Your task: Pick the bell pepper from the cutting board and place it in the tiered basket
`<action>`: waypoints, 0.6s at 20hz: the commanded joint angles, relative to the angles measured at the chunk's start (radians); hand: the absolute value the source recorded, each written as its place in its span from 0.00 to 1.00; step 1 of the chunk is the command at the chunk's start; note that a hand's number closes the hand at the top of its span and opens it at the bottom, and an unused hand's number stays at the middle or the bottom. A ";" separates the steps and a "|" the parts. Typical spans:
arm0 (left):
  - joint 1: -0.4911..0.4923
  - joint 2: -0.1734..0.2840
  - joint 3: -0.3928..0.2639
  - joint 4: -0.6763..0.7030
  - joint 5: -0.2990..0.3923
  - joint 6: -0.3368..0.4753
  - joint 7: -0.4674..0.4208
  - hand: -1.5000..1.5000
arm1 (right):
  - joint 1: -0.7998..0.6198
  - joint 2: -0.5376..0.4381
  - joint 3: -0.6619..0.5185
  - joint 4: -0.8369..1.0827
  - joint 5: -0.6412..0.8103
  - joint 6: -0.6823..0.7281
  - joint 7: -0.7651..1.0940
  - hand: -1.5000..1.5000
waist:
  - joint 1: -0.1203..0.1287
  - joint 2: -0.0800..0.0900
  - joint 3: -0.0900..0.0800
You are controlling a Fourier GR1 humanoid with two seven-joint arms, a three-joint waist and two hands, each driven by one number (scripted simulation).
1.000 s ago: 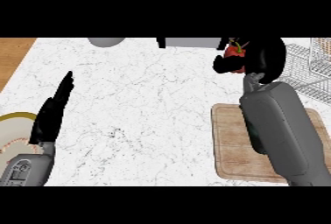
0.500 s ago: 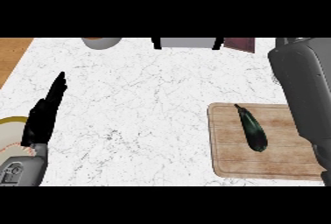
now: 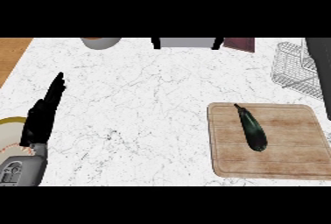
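Observation:
No bell pepper shows in the head view. The wooden cutting board (image 3: 284,162) lies at the right of the marble counter, and on it rests only a long dark green vegetable (image 3: 252,129). Part of the wire tiered basket (image 3: 292,70) appears at the upper right. A grey stretch of my right forearm (image 3: 319,65) runs along the right edge, partly over the basket; the hand itself is out of sight. My left hand (image 3: 44,113) rests open at the left, fingers straight and pointing up.
A grey bowl (image 3: 100,42), a grey box (image 3: 186,42) and a dark red object (image 3: 239,44) line the counter's far edge. A yellowish plate (image 3: 8,131) sits at the left edge beside my left hand.
One second ago my right hand held the red pepper by the basket at the upper right. The arm has since drawn off to the right, baring the cutting board; hand and pepper are gone from view.

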 commanded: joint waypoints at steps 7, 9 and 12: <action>0.014 -0.024 -0.020 -0.018 -0.023 0.000 -0.006 0.50 | -0.024 -0.200 0.043 0.292 0.175 -0.019 -0.133 1.00 | 0.016 0.008 -0.001; -0.024 -0.044 -0.030 0.021 -0.051 0.028 -0.010 0.50 | -0.010 -0.239 0.049 0.324 0.193 -0.011 -0.166 1.00 | 0.003 0.007 0.000; -0.024 -0.019 0.006 0.019 -0.022 -0.003 -0.023 0.50 | -0.043 -0.275 0.012 0.444 0.200 -0.070 -0.224 1.00 | 0.016 0.010 0.000</action>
